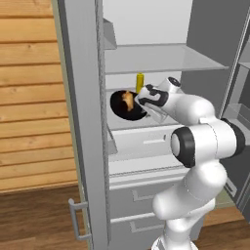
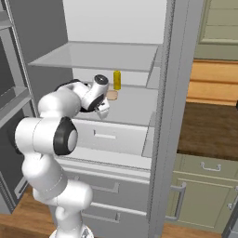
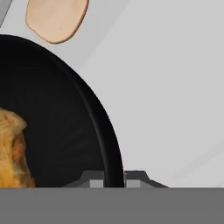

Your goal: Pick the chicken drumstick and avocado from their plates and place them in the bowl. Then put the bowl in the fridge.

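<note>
The glossy black bowl (image 1: 122,108) hangs low over the middle shelf inside the open fridge (image 1: 156,58). My gripper (image 1: 142,106) is shut on its right rim. In the hand view the two fingertips pinch the bowl's rim (image 3: 101,131) at the bottom, gripper (image 3: 114,180). The golden-brown chicken drumstick (image 1: 128,99) lies inside the bowl, seen close at the left as drumstick (image 3: 12,153). From the right base view my forearm covers most of the bowl (image 2: 69,85). The avocado and the plates are out of view. I cannot tell whether the bowl touches the shelf.
A yellow bottle (image 1: 140,82) stands at the back of the same shelf, with a flat tan piece (image 3: 55,17) lying beside it just past the bowl. Another shelf (image 2: 107,56) sits above, pale drawers (image 2: 107,135) below. The fridge's side walls close in left and right.
</note>
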Motion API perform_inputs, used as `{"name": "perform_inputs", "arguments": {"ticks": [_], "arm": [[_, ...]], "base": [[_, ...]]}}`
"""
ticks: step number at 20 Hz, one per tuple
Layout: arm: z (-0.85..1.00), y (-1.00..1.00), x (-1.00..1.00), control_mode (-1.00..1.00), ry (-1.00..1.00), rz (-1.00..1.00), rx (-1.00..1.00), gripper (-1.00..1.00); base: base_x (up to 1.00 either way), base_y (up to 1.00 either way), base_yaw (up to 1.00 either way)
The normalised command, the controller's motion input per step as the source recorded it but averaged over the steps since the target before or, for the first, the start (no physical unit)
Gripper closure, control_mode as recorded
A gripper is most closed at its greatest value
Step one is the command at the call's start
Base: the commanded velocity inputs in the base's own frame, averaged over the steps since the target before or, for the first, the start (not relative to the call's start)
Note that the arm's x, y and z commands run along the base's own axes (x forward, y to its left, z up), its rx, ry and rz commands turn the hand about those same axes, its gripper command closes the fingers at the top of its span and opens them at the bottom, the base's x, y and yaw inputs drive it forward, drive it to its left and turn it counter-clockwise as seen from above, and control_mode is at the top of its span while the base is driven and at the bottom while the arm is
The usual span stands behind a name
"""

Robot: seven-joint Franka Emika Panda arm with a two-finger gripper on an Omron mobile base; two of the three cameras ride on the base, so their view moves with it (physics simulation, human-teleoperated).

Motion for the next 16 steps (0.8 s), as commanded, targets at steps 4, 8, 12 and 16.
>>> {"name": "perform_inputs", "arguments": {"ticks": [4,8,12,16], "arm": [[-0.04,0.06,0.21,-1.0,-0.05,0.0,0.0,-1.0],[0.0,0.12,0.09,-1.0,-0.05,0.0,0.0,-1.0],[0.0,0.0,-0.09,-1.0,-0.07,0.01,0.0,-1.0],[0.13,0.0,-0.63,-1.0,-0.11,0.03,0.0,-1.0]], "base": [[0.0,0.0,0.0],[0.0,0.0,0.0],[0.0,0.0,0.0],[0.0,0.0,0.0]]}}
